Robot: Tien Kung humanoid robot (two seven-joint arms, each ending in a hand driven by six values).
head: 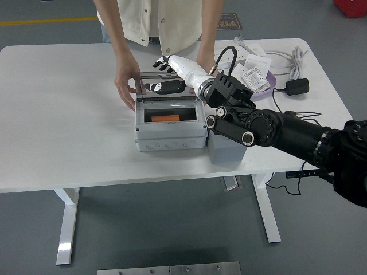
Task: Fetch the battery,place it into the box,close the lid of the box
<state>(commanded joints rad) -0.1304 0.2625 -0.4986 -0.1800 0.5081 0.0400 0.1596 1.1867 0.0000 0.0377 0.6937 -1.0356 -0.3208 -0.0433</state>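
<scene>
Lid-closing time: the battery is already in the box.

The orange battery point(166, 118) lies inside the open grey box point(170, 136) on the white desk point(63, 114), so by my read the fetch and the drop are done and only the lid is left. The right hand point(167, 76) reaches in over the box's far edge, its dark fingers point(162, 87) loosely curled against the clear, raised lid point(166, 86), resting on it rather than gripping anything. The battery sits just below and in front of those fingers, apart from them. A person at the far side has a hand point(125, 82) on the box's left rear corner, apparently steadying it. Next call, I'd say: press the lid forward and down until it seats. The left arm isn't in view.
</scene>
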